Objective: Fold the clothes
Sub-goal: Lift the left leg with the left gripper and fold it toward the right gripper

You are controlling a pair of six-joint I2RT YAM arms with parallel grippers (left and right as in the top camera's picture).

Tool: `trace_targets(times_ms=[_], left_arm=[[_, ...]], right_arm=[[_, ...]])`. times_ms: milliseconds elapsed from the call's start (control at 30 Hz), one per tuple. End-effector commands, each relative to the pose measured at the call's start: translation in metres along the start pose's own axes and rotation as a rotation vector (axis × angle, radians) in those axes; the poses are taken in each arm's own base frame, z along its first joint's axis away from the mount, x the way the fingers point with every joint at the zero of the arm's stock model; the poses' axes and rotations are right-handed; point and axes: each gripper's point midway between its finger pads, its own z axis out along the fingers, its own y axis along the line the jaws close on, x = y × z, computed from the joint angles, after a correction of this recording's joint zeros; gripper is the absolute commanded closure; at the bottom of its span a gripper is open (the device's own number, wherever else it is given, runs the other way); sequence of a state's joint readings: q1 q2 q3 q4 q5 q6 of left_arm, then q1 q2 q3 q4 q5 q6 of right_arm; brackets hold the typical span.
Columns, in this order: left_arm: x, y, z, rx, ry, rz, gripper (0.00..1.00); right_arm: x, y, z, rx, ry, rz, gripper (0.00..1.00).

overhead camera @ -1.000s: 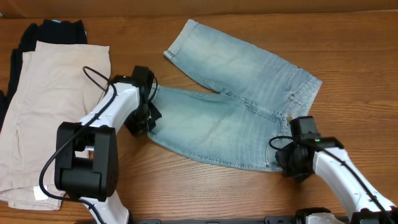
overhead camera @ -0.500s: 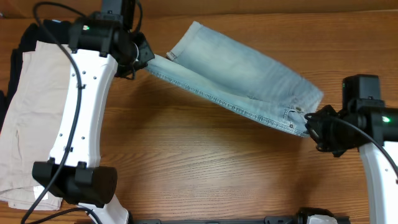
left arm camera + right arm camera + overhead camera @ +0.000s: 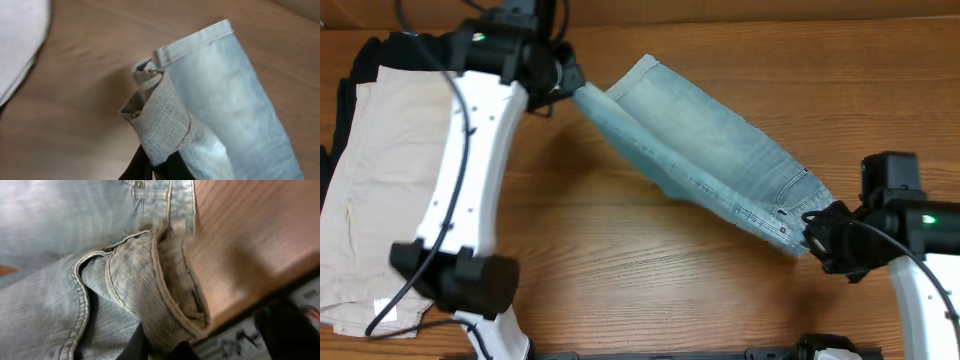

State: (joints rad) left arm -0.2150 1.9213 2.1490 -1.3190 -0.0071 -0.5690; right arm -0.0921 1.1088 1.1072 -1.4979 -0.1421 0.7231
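Above the table (image 3: 620,265), shorts (image 3: 710,150) now lifted, mid-fold, stretched between fingers (image 3: 136,167).

The beige trousers (image 3: 390,190) hide most of the black garment (image 3: 358,62).

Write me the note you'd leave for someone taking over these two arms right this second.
Left gripper: shut on the hem end of the denim shorts.
Right gripper: shut on the waistband end.
Shorts: stretched diagonally between the two grippers, apparently lifted partly off the table.
Beige trousers lie on a black garment at the left, untouched.
Under way: shorts being doubled lengthwise, leg over leg.
Left: lay them flat, fold hem to waistband, release.
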Motion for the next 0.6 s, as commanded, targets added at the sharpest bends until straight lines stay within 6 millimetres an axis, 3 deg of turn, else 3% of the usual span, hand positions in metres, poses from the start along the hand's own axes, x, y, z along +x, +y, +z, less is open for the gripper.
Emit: trace_targets(times_ms=[0, 200, 333, 467, 567], left_arm=[[-0.026, 0.005, 0.048, -0.101, -0.077, 0.021, 0.96], [-0.021, -0.037, 0.14, -0.067, -0.074, 0.08, 0.96], [-0.032, -0.063, 0.175, -0.004, -0.145, 0.09, 0.96], [-0.056, -0.096, 0.175, 0.1, -0.276, 0.089, 0.91], [-0.062, -0.109, 0.172, 0.136, -0.314, 0.092, 0.87]], right_arm=[[-0.014, -0.024, 0.024, 0.101, -0.06, 0.046, 0.96], [-0.037, -0.021, 0.055, 0.106, -0.121, 0.092, 0.96], [-0.061, -0.02, 0.07, 0.146, -0.194, 0.124, 0.96], [-0.098, -0.003, 0.086, 0.126, -0.293, 0.143, 0.96], [-0.114, 0.01, 0.097, 0.092, -0.322, 0.143, 0.96]])
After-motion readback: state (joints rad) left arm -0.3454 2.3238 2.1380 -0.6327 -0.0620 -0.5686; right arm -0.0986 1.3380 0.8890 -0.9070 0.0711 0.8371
